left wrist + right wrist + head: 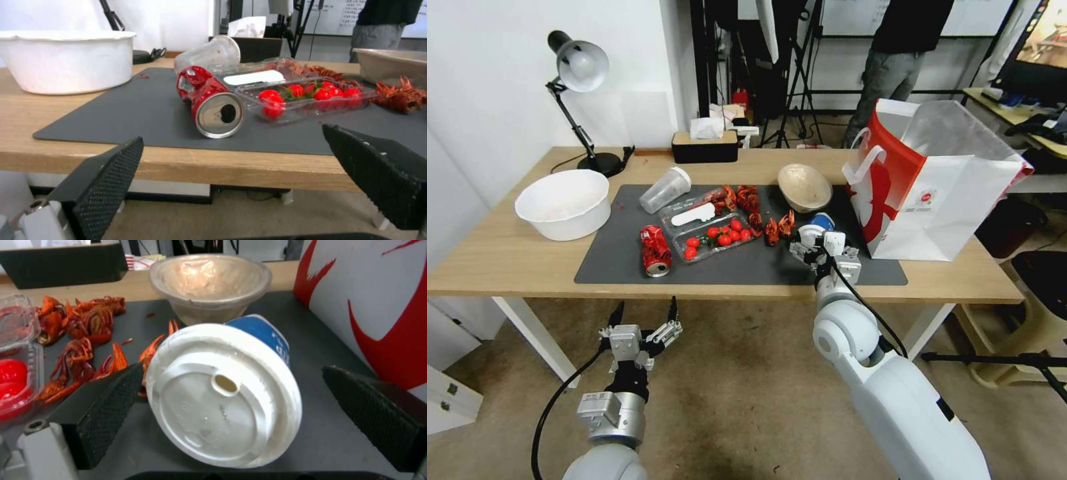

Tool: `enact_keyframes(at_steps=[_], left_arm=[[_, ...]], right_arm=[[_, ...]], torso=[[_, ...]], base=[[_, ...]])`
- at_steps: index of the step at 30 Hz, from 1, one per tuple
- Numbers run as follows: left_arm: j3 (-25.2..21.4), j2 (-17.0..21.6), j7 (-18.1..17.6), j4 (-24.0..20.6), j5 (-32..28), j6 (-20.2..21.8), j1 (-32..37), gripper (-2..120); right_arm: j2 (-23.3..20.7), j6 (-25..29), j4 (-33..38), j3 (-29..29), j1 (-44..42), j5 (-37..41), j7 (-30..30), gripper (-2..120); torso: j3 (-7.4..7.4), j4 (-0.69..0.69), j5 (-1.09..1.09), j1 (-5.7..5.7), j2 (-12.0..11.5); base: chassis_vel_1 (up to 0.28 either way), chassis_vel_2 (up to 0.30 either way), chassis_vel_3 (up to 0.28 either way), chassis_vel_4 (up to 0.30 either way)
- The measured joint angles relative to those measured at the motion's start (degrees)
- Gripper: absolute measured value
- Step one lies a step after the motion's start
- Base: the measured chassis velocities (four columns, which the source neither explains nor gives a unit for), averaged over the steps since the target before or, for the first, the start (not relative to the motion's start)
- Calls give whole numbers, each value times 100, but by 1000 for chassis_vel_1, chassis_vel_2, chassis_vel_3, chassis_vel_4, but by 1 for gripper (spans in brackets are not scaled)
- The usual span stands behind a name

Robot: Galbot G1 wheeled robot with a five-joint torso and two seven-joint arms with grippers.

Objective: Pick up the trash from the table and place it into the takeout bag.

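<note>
**Right gripper straddling lidded cup; left gripper idle off table**

While the blue-and-white lidded cup point(227, 390) lies on its side on the dark grey mat point(627, 263), the right gripper point(825, 253) sits at the mat's near-right part with its jaws spread to either side of the cup. Right wrist view: white lid faces the camera, one black finger pad point(109, 406) touching or just beside the lid's edge, the other pad well apart from it. Not clamped yet.

Left gripper point(644, 313) hangs released just above table height in front of the table point(507, 253) edge, over the floor, fingers wide apart.

Trash positions on mat:
- crushed red drink can point(655, 250) lying on its side, near-left of centre, open end toward the robot
- clear plastic cup point(665, 190) tipped over, far of the can
- clear clamshell tray point(710, 227) holding cherry tomatoes point(720, 237), just right of the can
- crayfish shells point(760, 213) scattered between tray and lidded cup
- beige round bowl point(805, 187) tilted, far of the lidded cup

Takeout bag point(940, 193) stands upright and open at the table's right end, just right of the right gripper. White basin point(564, 203) sits off the mat at left; desk lamp point(579, 73) at far left.
</note>
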Motion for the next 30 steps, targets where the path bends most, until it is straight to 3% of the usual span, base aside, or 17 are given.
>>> enact_keyframes(at_steps=[30], left_arm=[[28,8,-21,52,-20,-75,6,100]], right_arm=[[114,-233,-260,44,177,401,154,100]], torso=[[0,0,0,-1,0]], base=[[0,0,0,0]])
